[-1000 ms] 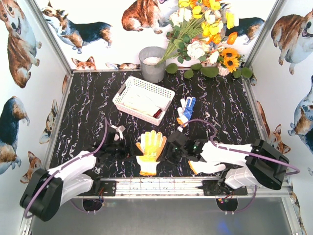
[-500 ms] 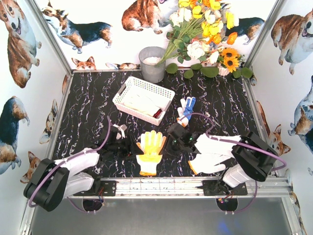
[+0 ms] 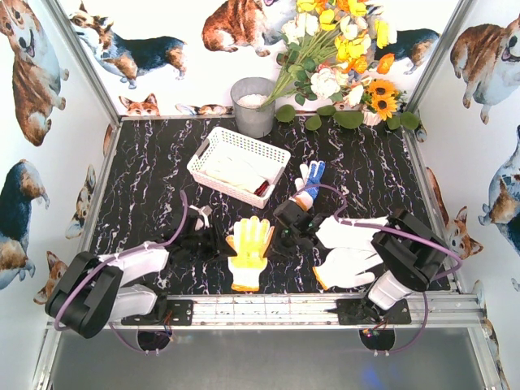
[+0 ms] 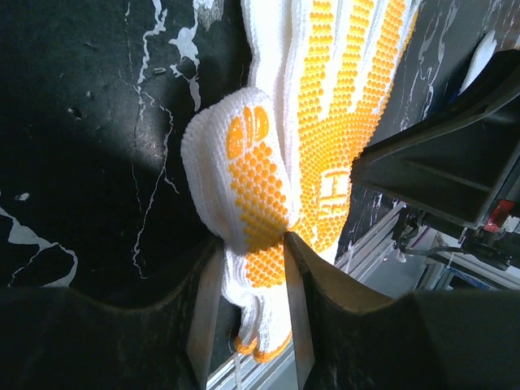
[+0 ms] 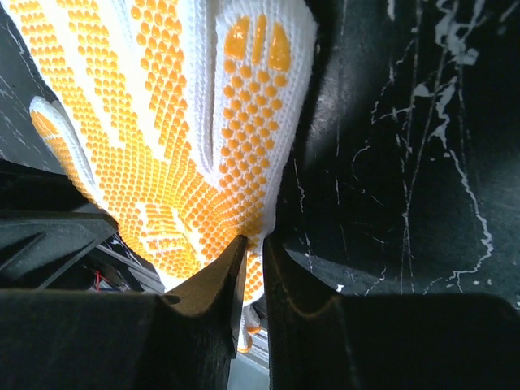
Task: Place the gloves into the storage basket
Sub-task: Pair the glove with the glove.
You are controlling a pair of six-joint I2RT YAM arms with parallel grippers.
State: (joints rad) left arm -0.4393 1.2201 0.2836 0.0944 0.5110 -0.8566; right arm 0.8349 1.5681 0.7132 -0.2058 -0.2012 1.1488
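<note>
A white knit glove with orange dots [image 3: 249, 252] lies palm up on the black marble table, fingers pointing away. My left gripper [image 3: 214, 244] is at its left edge. In the left wrist view the left gripper [image 4: 250, 244] is closing on the thumb-side fold of this glove [image 4: 325, 122]. My right gripper [image 3: 284, 236] is at the glove's right edge, and the right gripper [image 5: 255, 240] pinches a thin fold of the glove [image 5: 162, 122]. The storage basket [image 3: 252, 140] stands behind with pale gloves inside, one with a red cuff [image 3: 262, 188].
A white glove with a blue palm [image 3: 309, 179] lies right of the basket. Another white glove with an orange cuff [image 3: 345, 268] lies under the right arm near the front rail. A grey bucket [image 3: 253, 106] and a bunch of flowers [image 3: 341, 49] stand at the back wall.
Both grippers have moved in on the dotted glove from either side and narrowed their jaws on its edges. The right arm has swung further over the table.
</note>
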